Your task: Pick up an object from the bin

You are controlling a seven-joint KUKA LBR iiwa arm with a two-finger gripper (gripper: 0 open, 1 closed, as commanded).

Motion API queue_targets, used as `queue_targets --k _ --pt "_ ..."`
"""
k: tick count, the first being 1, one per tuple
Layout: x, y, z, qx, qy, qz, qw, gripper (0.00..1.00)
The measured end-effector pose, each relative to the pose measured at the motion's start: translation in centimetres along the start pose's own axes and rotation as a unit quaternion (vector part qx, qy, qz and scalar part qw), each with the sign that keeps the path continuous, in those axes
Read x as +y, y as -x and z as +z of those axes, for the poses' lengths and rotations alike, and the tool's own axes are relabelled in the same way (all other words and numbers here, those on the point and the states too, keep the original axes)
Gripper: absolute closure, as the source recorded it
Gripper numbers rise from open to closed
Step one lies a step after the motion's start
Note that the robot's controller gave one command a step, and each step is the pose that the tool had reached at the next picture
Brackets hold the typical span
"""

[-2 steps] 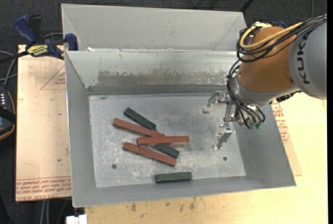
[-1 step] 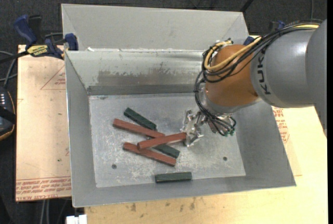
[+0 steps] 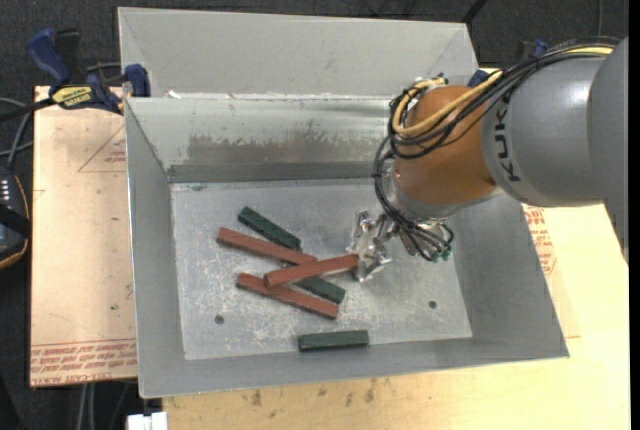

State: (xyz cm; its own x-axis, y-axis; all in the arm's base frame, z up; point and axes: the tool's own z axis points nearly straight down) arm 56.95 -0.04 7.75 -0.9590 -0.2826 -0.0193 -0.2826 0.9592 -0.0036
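Observation:
My gripper (image 3: 368,256) hangs low in the middle of the bin, its metal fingers at the right end of a reddish-brown bar (image 3: 312,269) that lies slanted on other bars. Whether the fingertips clasp that end or only touch it I cannot make out. Under this bar lies a dark green bar (image 3: 322,289), and a longer reddish-brown bar (image 3: 265,246) crosses just to the left. Another reddish-brown bar (image 3: 288,296) rests below them.
A dark green bar (image 3: 268,228) lies up left of the cluster and one more dark green bar (image 3: 333,341) sits alone near the bin's front wall. The arm's orange cover and cables hang above the right half of the bin.

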Motion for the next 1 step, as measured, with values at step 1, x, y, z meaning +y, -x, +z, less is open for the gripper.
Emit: queue_targets --k 1 --pt "0.90 0.44 -14.42 0.0072 0.002 -0.047 0.9989 1.00"
